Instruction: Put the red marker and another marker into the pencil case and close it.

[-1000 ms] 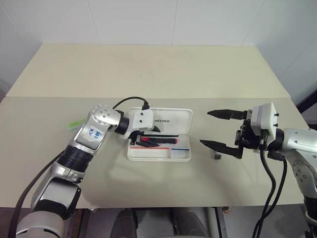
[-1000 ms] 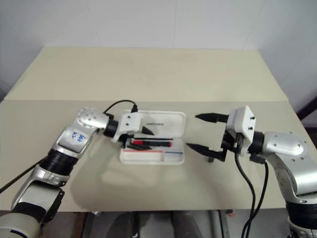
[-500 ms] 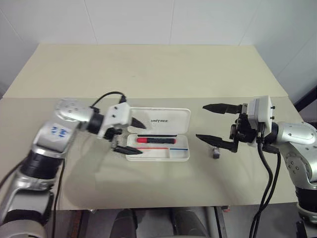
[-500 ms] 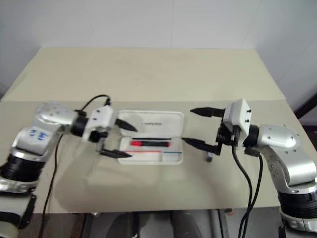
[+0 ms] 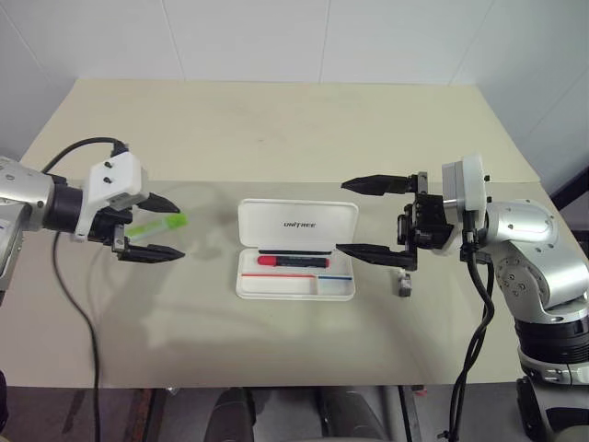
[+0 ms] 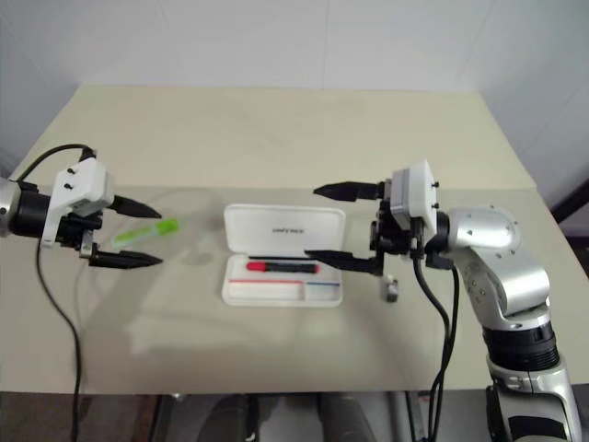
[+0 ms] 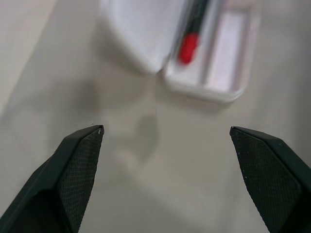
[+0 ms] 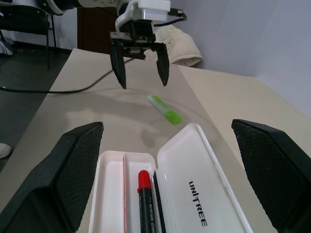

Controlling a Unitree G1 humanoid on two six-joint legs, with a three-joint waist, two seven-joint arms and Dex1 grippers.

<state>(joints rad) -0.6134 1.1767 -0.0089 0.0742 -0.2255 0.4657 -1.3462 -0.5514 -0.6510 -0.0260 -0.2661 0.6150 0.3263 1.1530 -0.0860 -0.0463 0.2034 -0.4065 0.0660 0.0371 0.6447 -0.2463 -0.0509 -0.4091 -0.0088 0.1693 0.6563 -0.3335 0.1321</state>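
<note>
The white pencil case lies open mid-table, its lid flat toward the back. In its tray rests the red marker, seen again in the right wrist view. The light green marker lies on the table left of the case. My left gripper hovers open over the green marker's spot, apart from the case, with nothing held. My right gripper is open and empty, its fingers pointing left at the case's right end, the lower one beside the tray.
A small dark grey stubby object sits on the table just right of the case, below my right gripper. The beige table stretches back to a white wall; its front edge is in front of the case.
My left gripper let go of the red marker in the tray, opened, and swung left and up to over the green marker. My right gripper moved left toward the case.
</note>
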